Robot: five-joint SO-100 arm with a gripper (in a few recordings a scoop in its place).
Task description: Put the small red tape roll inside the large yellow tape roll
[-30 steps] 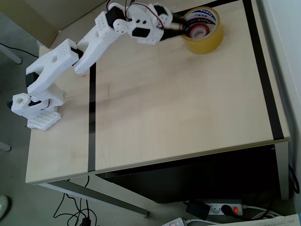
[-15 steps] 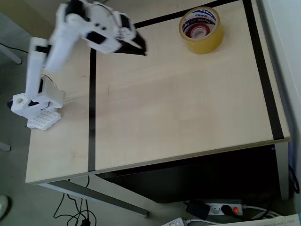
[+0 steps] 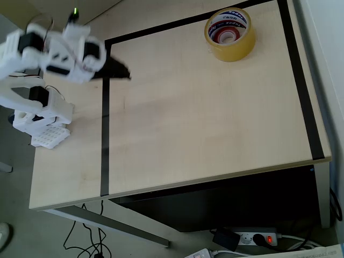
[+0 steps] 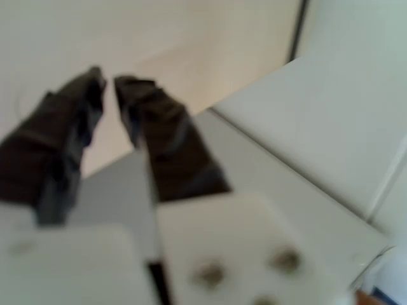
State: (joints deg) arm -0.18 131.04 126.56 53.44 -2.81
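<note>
Small red tape roll [image 3: 224,35] sits inside large yellow tape roll [image 3: 229,34], table [image 3: 204,123] at 1 o'clock, so placement looks done. Claw [image 3: 122,71] at 10 o'clock, well apart, empty, fully shut. Next: prob. just park arm.

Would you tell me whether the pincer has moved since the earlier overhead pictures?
Yes. The pincer has drawn back leftward from the large yellow tape roll to the black tape line.

The wide yellowish translucent packing tape roll [image 3: 230,34] has red and blue print on its white inner core, too small to read.
</note>
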